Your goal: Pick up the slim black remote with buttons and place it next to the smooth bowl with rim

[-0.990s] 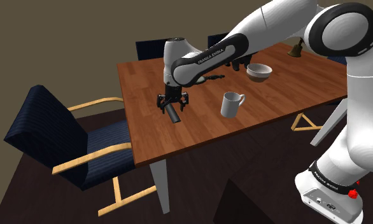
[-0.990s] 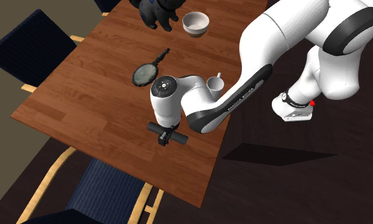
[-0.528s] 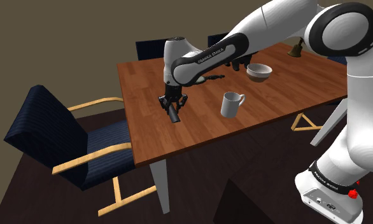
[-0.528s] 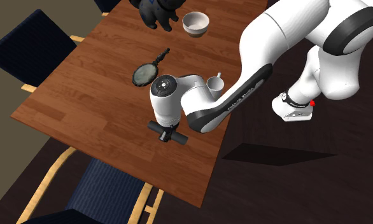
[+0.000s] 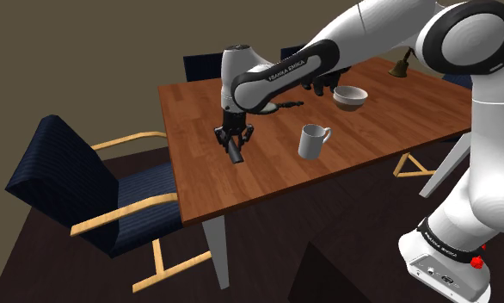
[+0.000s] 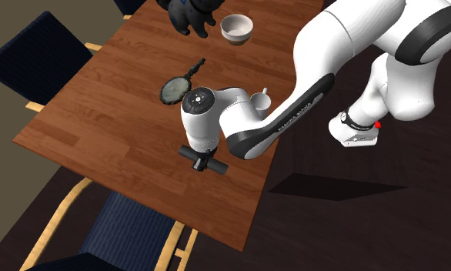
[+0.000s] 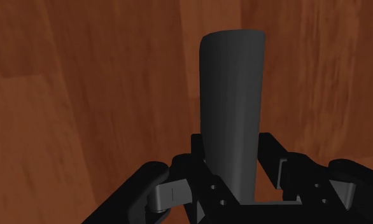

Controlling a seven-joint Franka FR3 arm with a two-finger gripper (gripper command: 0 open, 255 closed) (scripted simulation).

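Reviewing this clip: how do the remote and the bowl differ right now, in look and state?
The remote is a slim dark bar; the bowl is round, pale and open-topped. The remote is clasped between the gripper's fingers; the bowl stands free on the table, untouched. They are well apart, with the mug roughly between them. Both are over the same wooden table.
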